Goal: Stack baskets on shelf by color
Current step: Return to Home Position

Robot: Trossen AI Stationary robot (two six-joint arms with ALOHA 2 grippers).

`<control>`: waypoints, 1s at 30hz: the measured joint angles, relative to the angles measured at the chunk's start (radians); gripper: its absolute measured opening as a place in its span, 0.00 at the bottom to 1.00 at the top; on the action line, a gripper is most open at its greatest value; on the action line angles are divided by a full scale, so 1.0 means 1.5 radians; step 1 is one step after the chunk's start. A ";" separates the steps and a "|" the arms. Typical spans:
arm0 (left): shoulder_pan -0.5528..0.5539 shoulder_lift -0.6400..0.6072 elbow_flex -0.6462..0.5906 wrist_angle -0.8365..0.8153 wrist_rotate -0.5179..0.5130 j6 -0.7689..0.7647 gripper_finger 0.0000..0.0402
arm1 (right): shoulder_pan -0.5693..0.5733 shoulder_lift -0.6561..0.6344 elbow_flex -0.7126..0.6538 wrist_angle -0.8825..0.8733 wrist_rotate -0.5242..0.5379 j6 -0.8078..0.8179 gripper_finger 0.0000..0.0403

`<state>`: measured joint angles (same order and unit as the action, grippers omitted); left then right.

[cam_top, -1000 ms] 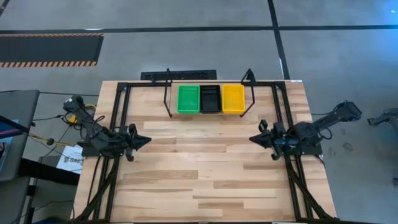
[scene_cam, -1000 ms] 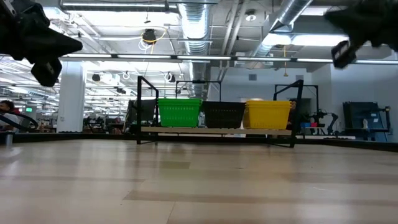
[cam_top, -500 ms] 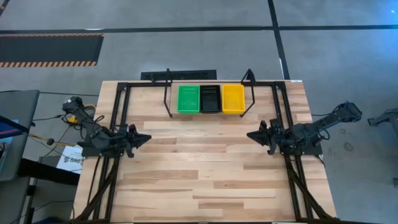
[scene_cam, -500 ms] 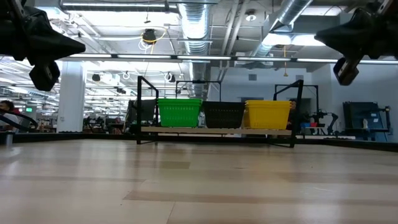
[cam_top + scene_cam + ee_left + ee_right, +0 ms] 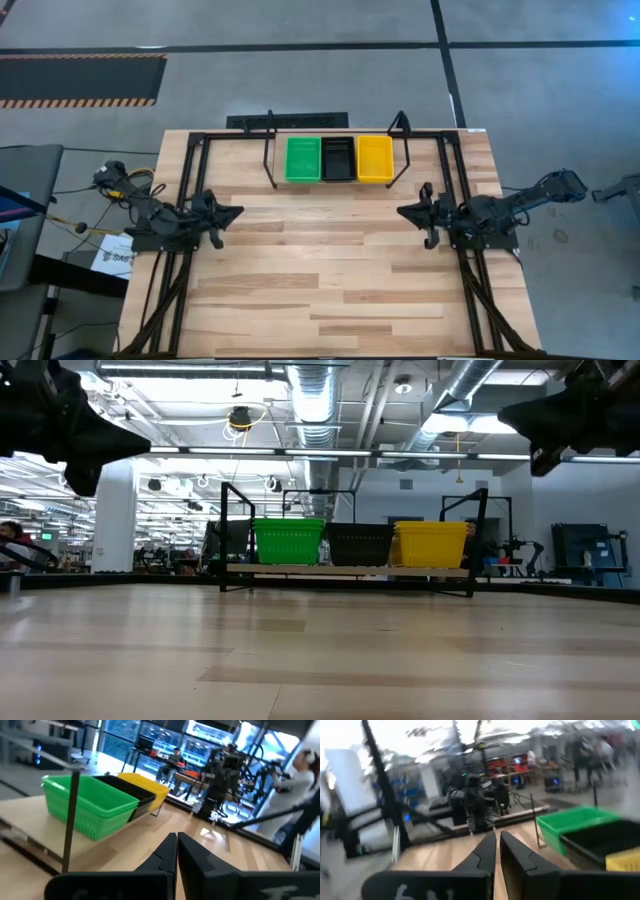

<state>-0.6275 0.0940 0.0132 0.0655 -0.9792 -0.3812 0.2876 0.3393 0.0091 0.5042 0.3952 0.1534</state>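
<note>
On the shelf [image 5: 270, 150] at the table's far edge, baskets stand side by side on its wooden base [image 5: 350, 570]: green [image 5: 303, 159] on the left, black [image 5: 337, 159] in the middle, yellow [image 5: 375, 158] on the right. How many are nested in each pile, I cannot tell. My left gripper [image 5: 240, 211] hangs shut above the table's left side and points level toward the middle. My right gripper [image 5: 400, 213] hangs above the right side, also pointing inward, with a narrow gap between its fingers [image 5: 487, 847]. Neither holds anything.
Black frame rails [image 5: 190, 200] run along the table's left, right and far edges. Bare wood [image 5: 320, 270] lies between the two arms and in front of the shelf. People [image 5: 305, 770] show in the room beyond the table.
Both grippers have swung a little toward the table's far edge, so they point more toward the shelf. The right one has also rolled about its own axis. The baskets have stayed where they were.
</note>
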 joint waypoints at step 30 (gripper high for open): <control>0.435 -0.002 -0.001 -0.009 0.567 0.153 0.00 | -0.336 0.000 0.000 -0.066 -0.371 -0.081 0.12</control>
<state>0.0246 0.0910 0.0124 0.0513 -0.1280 -0.1524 -0.2165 0.3393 0.0086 0.4047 -0.1608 0.0312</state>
